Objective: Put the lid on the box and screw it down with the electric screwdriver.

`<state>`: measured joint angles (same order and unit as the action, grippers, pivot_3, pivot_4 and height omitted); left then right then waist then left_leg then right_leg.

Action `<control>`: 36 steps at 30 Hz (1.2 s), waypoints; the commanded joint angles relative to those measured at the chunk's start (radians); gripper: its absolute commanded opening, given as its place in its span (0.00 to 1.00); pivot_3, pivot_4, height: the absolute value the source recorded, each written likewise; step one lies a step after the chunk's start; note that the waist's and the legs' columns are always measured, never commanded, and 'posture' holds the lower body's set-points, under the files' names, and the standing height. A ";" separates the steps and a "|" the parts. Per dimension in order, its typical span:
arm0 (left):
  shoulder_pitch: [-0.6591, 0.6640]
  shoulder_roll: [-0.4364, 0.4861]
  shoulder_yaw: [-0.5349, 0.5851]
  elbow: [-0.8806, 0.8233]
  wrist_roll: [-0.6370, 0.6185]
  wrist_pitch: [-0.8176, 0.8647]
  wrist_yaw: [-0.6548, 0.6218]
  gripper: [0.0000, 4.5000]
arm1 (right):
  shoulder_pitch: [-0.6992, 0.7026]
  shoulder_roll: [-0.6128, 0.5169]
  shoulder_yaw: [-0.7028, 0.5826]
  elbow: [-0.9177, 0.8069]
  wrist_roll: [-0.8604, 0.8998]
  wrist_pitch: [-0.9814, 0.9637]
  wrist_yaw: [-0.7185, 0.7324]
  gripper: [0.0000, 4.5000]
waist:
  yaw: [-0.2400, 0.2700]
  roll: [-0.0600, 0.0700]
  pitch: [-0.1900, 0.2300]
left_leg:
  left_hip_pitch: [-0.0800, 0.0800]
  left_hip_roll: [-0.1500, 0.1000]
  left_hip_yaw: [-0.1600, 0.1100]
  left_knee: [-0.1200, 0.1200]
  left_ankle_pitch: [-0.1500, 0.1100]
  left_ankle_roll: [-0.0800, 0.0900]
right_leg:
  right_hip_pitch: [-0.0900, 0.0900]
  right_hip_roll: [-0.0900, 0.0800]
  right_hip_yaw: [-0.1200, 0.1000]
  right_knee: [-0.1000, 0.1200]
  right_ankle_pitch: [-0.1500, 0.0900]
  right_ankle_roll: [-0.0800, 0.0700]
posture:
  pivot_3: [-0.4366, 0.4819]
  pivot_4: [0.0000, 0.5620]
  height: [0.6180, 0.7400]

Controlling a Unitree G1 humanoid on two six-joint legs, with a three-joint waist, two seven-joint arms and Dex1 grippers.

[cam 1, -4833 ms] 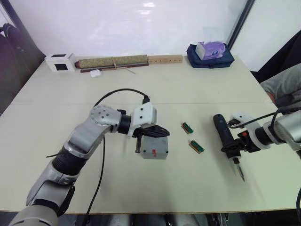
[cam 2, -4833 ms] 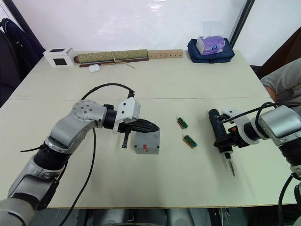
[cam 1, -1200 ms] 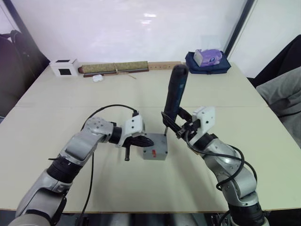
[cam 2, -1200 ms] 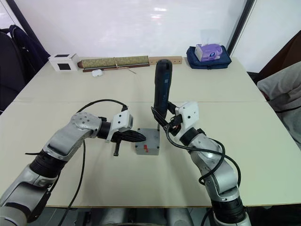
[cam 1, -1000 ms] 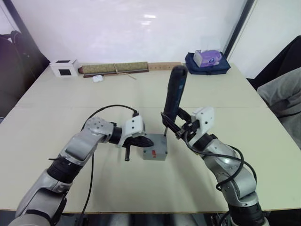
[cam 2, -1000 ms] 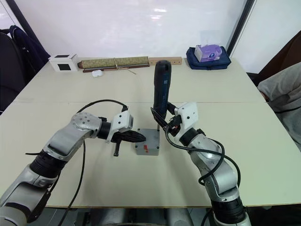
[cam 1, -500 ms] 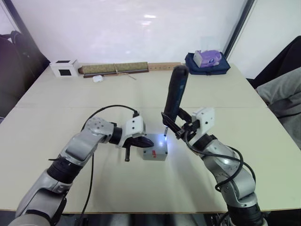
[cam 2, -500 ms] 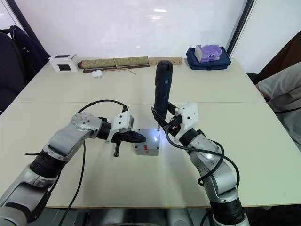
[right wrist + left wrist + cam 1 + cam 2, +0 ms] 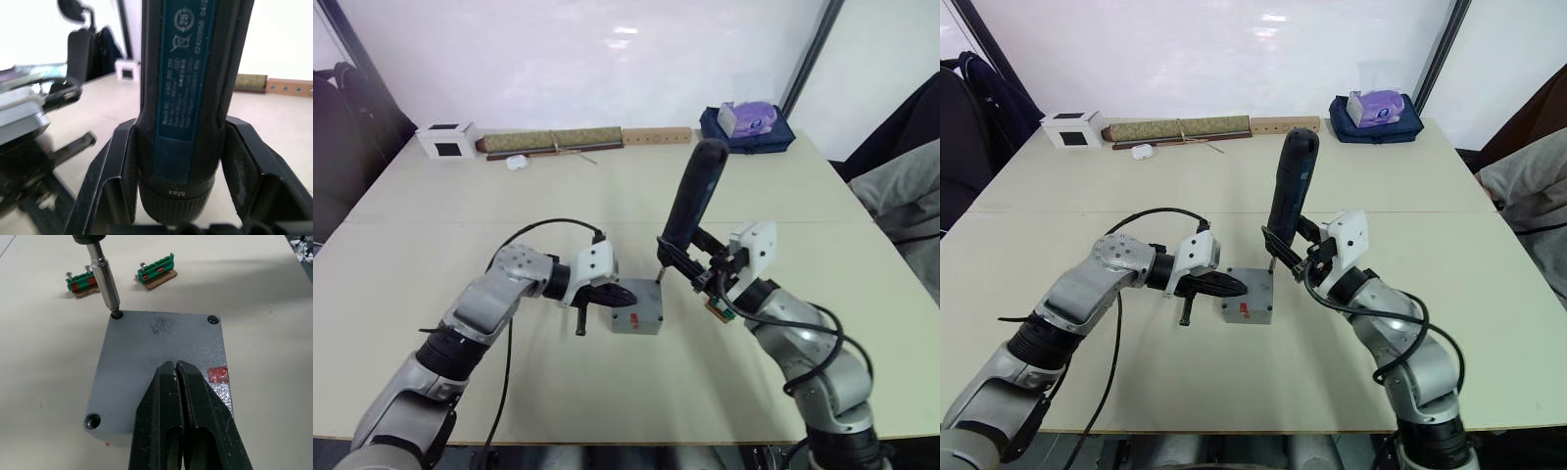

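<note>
Two end effectors: we see both working at one grey box near the middle of the surface (image 9: 783,196).
Lid (image 9: 161,357): it sits flat on the box (image 9: 637,309), covering it; we count three corner holes in the left wrist view.
Left end effector (image 9: 178,382): its fingers are pressed together, tips resting on the lid's top face.
Right end effector (image 9: 181,176): its fingers pinch the screwdriver (image 9: 1293,191) around the lower barrel.
Screwdriver: it stands nearly upright, leaning away toward the right at its top, bit (image 9: 105,281) pointing down.
Bit tip: it meets one corner hole of the lid, the far right corner as we see it from the head.
Green parts (image 9: 156,273): two lie on the surface just beyond the box, apart from it.
Far edge: we note a white cube (image 9: 445,140), a long roll (image 9: 548,140) and a tissue box (image 9: 746,117).
</note>
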<state>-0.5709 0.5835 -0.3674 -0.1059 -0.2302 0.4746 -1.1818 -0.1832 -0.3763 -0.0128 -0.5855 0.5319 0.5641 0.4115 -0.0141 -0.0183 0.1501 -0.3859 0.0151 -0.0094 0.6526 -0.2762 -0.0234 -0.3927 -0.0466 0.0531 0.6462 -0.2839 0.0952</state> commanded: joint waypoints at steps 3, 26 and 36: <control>0.011 -0.008 -0.030 0.054 0.027 0.012 -0.003 0.00 | -0.213 -0.067 -0.214 -0.048 0.282 0.183 -0.080 0.40 | 0.002 0.003 0.004 | -0.004 0.000 0.000 0.001 0.000 0.000 | -0.003 0.000 0.000 0.000 0.000 0.001 | 0.48 0.27 1.00; -0.061 0.013 0.064 -0.220 -0.196 0.124 -0.078 0.00 | -0.206 -0.694 -0.268 0.552 0.451 0.986 -0.012 0.40 | -0.026 0.013 0.024 | -0.022 -0.002 0.003 0.002 -0.001 0.003 | -0.025 0.005 0.007 0.004 0.002 0.005 | 0.48 0.27 1.00; -0.043 0.000 0.069 -0.204 -0.186 0.122 -0.011 0.00 | -0.185 -0.743 -0.147 0.603 0.292 0.896 0.119 0.67 | -0.020 0.011 0.025 | -0.023 -0.003 0.003 0.009 -0.001 0.003 | -0.022 0.003 0.006 0.003 0.004 0.007 | 0.48 0.27 1.00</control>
<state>-0.6192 0.5794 -0.3197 -0.2965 -0.4225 0.6038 -1.2128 -0.3647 -1.0895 -0.1706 0.0129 0.8695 1.4897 0.5100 -0.0337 -0.0069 0.1746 -0.4089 0.0122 -0.0067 0.6619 -0.2776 -0.0203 -0.4138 -0.0441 0.0592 0.6494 -0.2801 0.1027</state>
